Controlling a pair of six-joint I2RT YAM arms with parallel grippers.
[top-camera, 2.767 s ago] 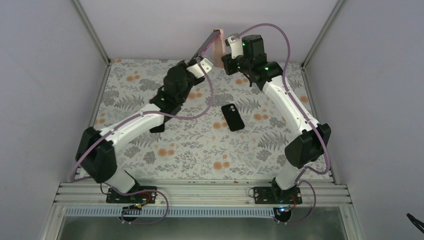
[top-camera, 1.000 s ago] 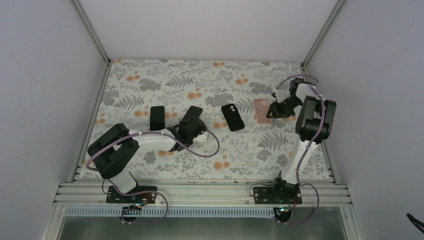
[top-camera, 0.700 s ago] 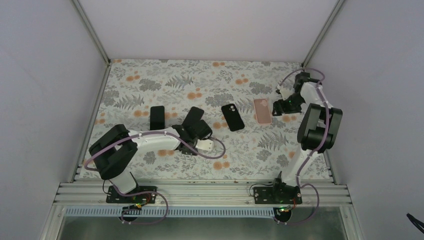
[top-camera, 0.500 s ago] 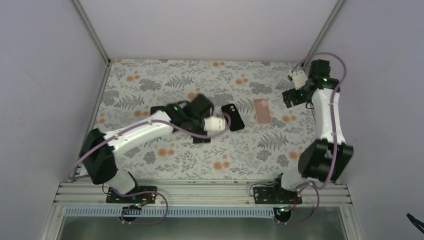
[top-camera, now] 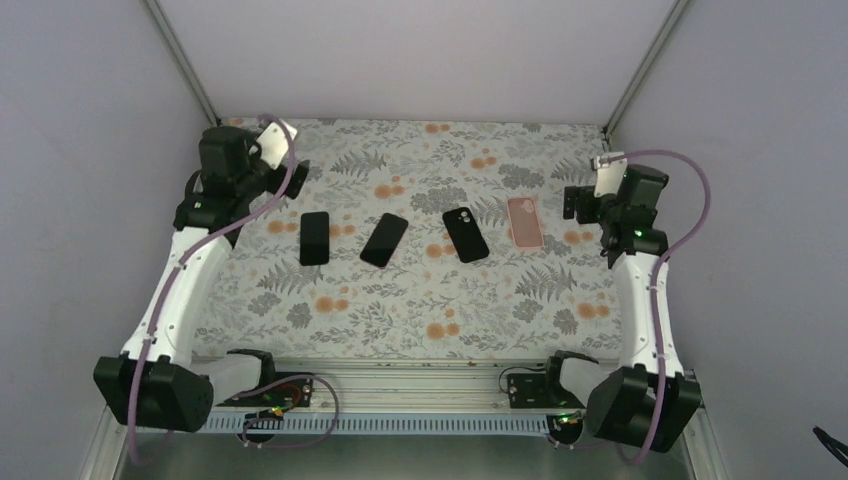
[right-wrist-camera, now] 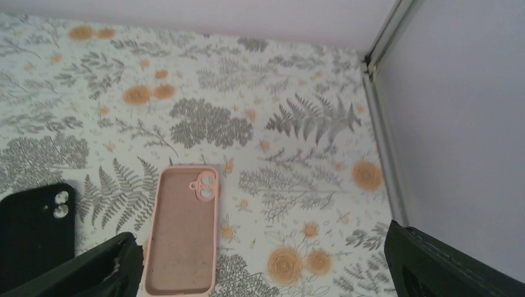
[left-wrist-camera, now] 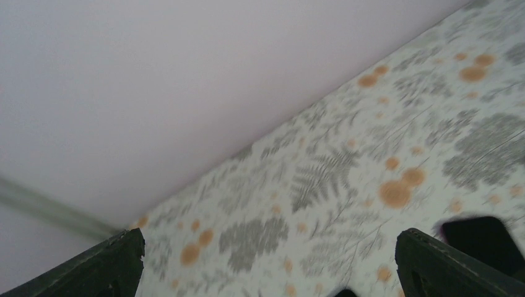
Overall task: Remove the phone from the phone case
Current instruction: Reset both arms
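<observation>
Lying in a row on the floral-printed counter [top-camera: 420,300], seen from above, are four flat things: one plain black rectangular phone [top-camera: 314,238] at the left, a second plain black phone [top-camera: 384,240] beside it, one empty black phone case with twin camera holes [top-camera: 466,234], and one empty pink soft phone case [top-camera: 525,221]. All are sitting apart. The left fingers [top-camera: 297,172] are hovering by the far-left corner; the right fingers [top-camera: 572,200] are hanging near the pink case.

From the left wrist, the left fingers are standing spread wide, gripping nothing.

From the right wrist, the right fingers are likewise gaping empty, and the pink case is lying hollow-side up just beside the empty black case.
</observation>
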